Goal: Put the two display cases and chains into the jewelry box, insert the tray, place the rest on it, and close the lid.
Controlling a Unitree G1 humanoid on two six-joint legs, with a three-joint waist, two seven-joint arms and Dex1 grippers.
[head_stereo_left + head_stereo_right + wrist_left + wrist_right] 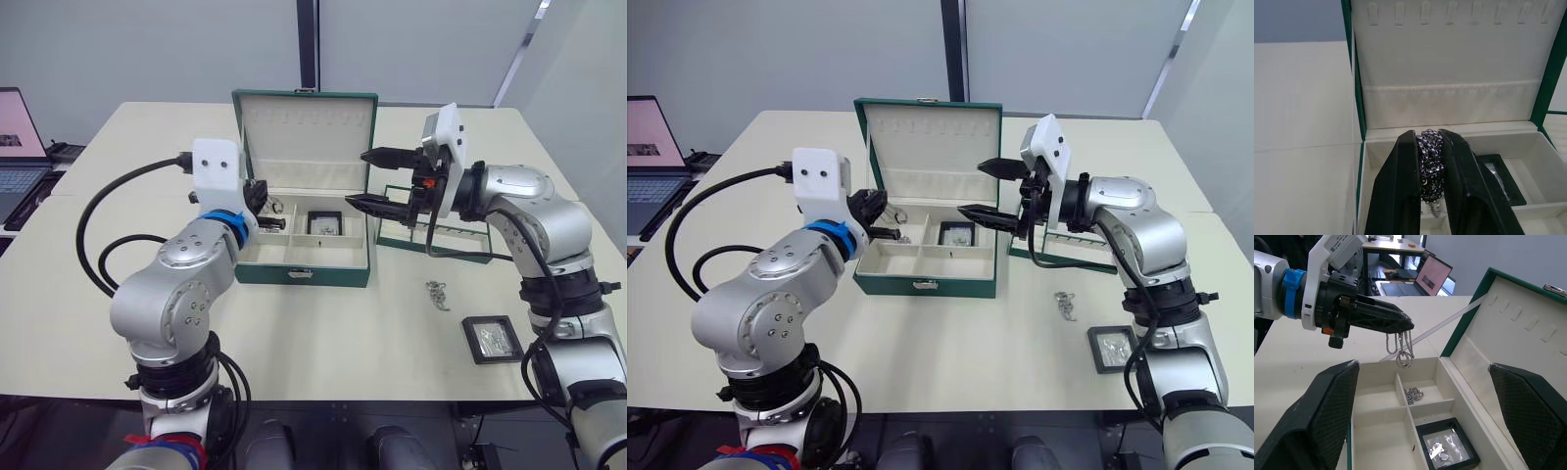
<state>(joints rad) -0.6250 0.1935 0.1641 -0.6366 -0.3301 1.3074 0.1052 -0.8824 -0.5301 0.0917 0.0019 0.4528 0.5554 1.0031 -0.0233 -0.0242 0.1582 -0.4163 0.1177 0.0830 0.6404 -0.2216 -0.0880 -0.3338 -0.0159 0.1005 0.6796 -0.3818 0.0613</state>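
Table (294, 323) edge near; left fingers (1396, 322) pinch chain (1403, 350) over jewelry box (304, 266).

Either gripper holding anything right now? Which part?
Left gripper is shut on a chain, pinched at its upper end, the ringed end dangling over the jewelry box. Right gripper is open, holding nothing.
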